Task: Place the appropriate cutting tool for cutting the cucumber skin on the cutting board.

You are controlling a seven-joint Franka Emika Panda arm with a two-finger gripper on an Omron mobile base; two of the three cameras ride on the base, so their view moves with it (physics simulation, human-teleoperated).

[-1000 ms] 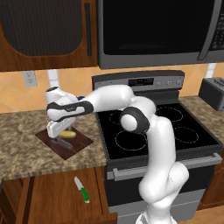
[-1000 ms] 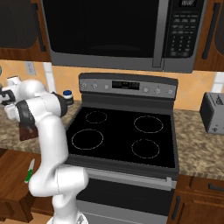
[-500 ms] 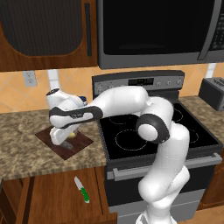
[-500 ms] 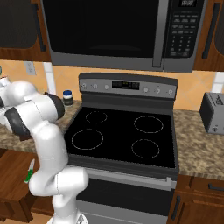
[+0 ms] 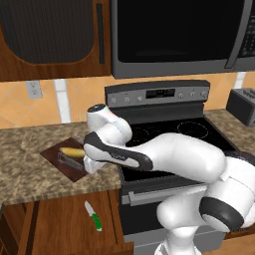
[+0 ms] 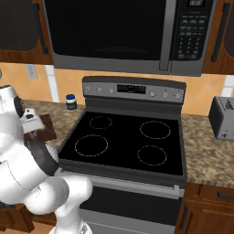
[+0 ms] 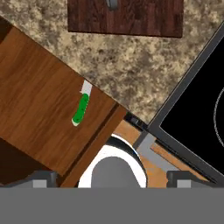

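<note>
Much of what you are watching is covered. In the left base view the arm is folding across the bench [image 5: 30, 172], so the hand is hiding behind its own dark-edged link at the right corner of the cutting board [image 5: 52, 152]. The peeler [image 5: 66, 161] is showing only as a faint grey outline on the board, just beside the cucumber [image 5: 72, 152]. In the hand view it is cut off at the top edge as a small grey stub [image 7: 112, 4].

The tool [image 7: 112, 178] is standing wide, with nothing between its tips. It is looking down at the bench edge and the green-handled knife [image 7: 81, 109] on the wood below.

Compared with half a second ago, the arm is swinging back nearer the cameras. The board, cucumber and knife are lying as before.
</note>
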